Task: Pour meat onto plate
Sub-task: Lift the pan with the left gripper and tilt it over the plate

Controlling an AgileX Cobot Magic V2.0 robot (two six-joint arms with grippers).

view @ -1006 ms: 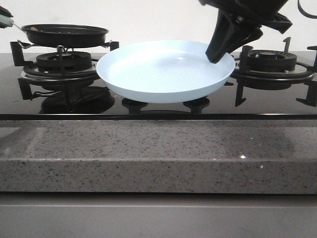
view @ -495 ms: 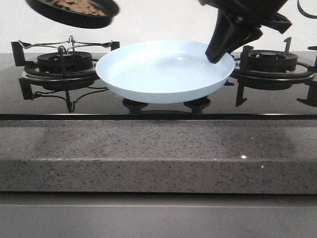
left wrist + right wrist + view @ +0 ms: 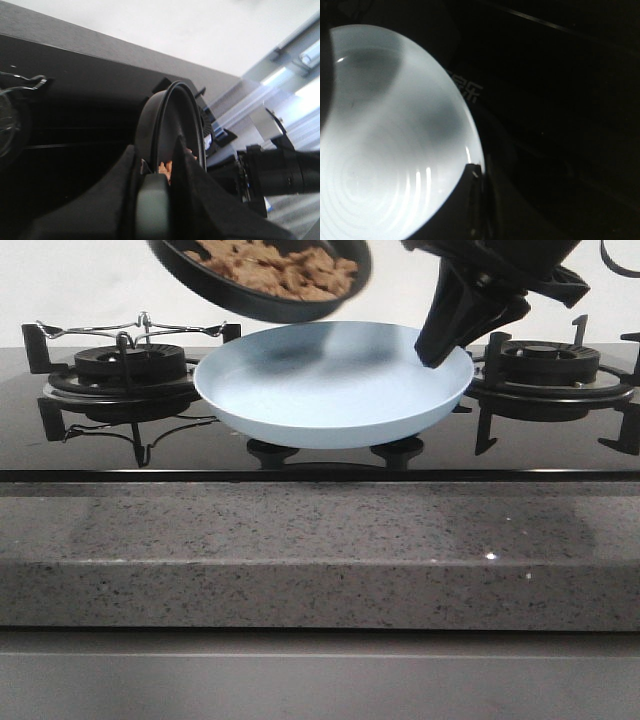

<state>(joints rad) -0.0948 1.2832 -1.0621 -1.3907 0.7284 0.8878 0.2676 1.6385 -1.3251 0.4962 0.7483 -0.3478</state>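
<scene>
meat (image 3: pixel 275 267) in tilted pan (image 3: pixel 262 280) (above plate (image 3: pixel 330 390))

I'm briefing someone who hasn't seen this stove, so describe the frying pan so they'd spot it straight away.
Find the black gas stove, then the pale blue plate at its middle. The frying pan hangs tilted in the air above the plate's left part. It is the only black round dish, and it holds the reddish-brown meat.
</scene>
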